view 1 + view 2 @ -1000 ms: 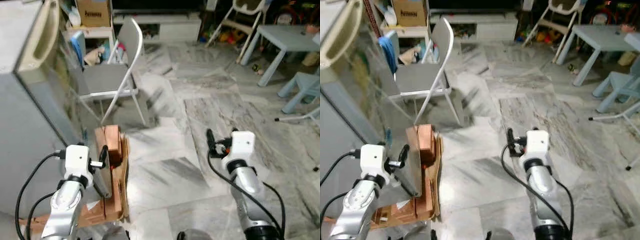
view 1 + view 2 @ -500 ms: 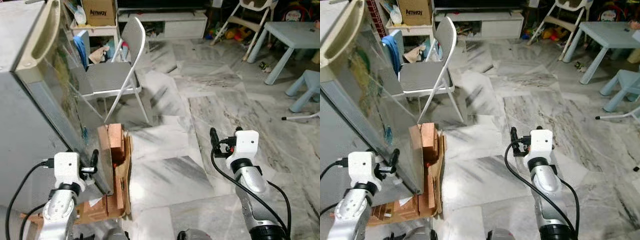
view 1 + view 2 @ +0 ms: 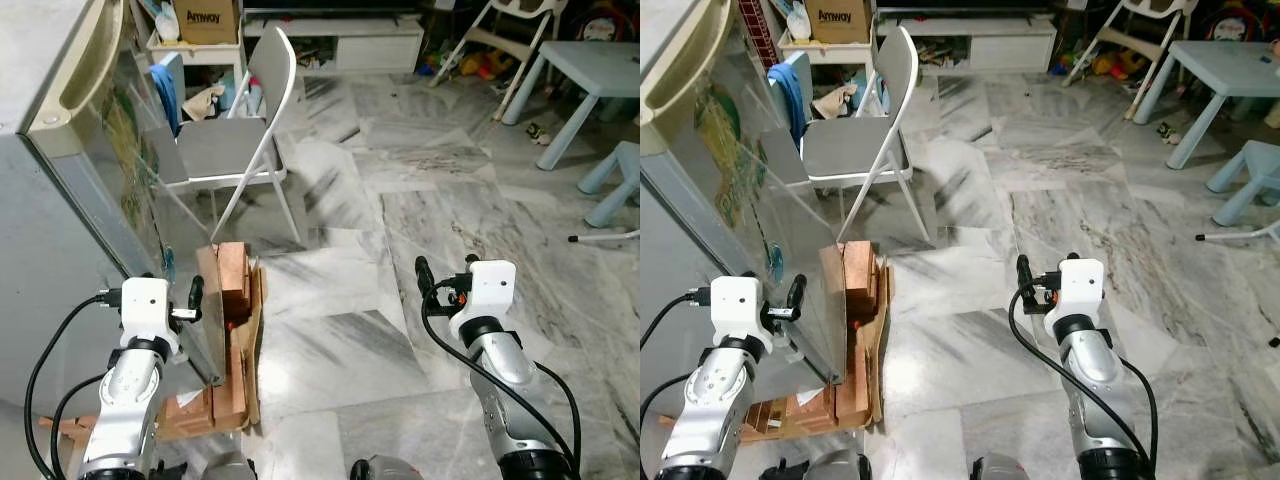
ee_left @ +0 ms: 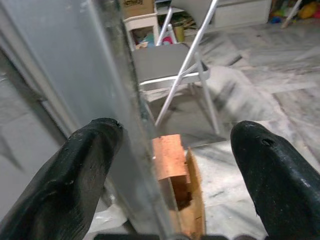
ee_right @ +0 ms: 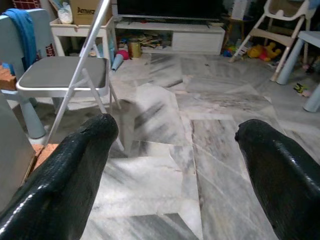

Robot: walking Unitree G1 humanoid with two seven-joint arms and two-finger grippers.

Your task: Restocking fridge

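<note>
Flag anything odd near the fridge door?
A torn cardboard box of wooden blocks sits on the floor right beside the fridge door's lower corner. The left tool is open, its fingers either side of the door edge.

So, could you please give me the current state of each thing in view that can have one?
Fridge door: closed, its edge between the left gripper's fingers.
Left gripper: open, straddling the door edge.
Right gripper: open, holding nothing, above the floor.
Folding chair: unfolded, upright, seat bare.
Cardboard box: on the floor by the door, open, holding wooden blocks.
</note>
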